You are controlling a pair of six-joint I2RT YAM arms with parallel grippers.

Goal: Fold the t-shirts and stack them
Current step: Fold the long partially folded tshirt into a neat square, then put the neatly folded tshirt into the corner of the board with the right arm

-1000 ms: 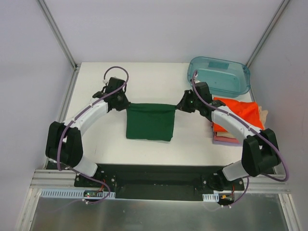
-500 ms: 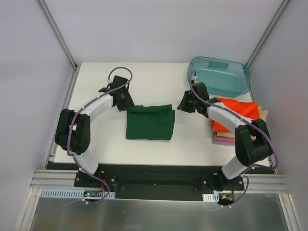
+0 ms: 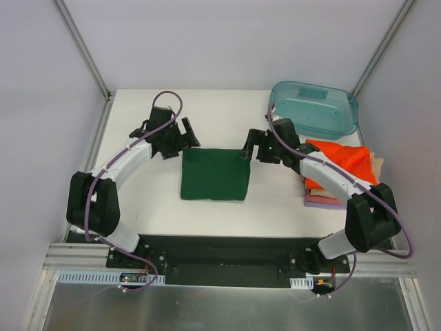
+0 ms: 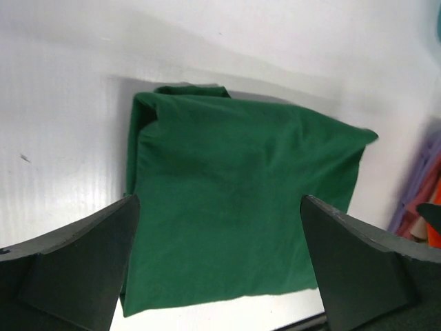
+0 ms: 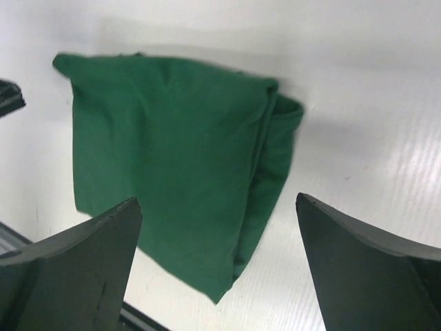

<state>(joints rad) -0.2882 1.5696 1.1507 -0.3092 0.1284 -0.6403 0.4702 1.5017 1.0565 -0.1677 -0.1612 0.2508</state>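
Two jaws-apart ends, my left gripper (image 3: 186, 136) and right gripper (image 3: 249, 145), flank the folded green t-shirt (image 3: 215, 174) mid-table. Pinching only its top layer could spill the fold when I lift.

White table (image 3: 220, 117), green t-shirt (image 3: 214, 175), teal tub (image 3: 313, 110), shirt stack (image 3: 342, 162)

**Both far corners let go**

My left gripper (image 3: 182, 136) and right gripper (image 3: 251, 145) have spread their jaws and drawn back from the far corners of the folded dark green cloth t-shirt (image 3: 214, 174), which they pinched a second ago. Its far edge, then taut between them, still stands raised mid-counter (image 3: 227, 117).
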